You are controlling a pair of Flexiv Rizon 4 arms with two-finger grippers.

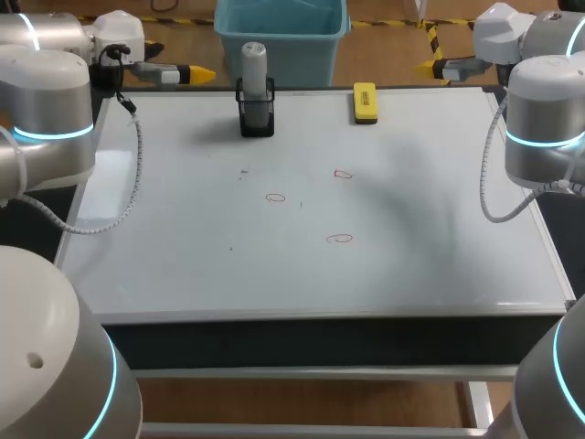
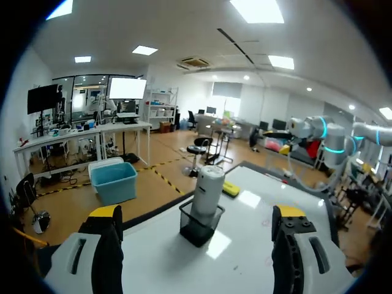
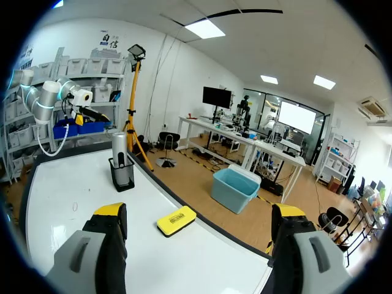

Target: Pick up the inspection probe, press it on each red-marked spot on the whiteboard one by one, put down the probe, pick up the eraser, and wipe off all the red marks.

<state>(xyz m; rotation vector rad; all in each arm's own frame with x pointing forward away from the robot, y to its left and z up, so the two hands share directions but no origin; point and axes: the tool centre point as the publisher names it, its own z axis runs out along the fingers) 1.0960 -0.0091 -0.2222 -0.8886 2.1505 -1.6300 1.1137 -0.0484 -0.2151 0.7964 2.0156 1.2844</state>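
A: Any legible text on the whiteboard (image 1: 411,265)?
B: None. Its red marks (image 1: 343,174) are plain loops, not characters.
A: And the eraser (image 1: 365,101), at one o'clock?
B: Any print on its top face is too small to read.

Probe (image 1: 253,60): upright in the holder (image 1: 256,117), at the whiteboard's (image 1: 183,256) far edge, left of middle.
Eraser (image 1: 365,102): at the far edge, right of the holder, apart from it.
Marks (image 1: 275,197): three, around the surface's middle, nearer than both.
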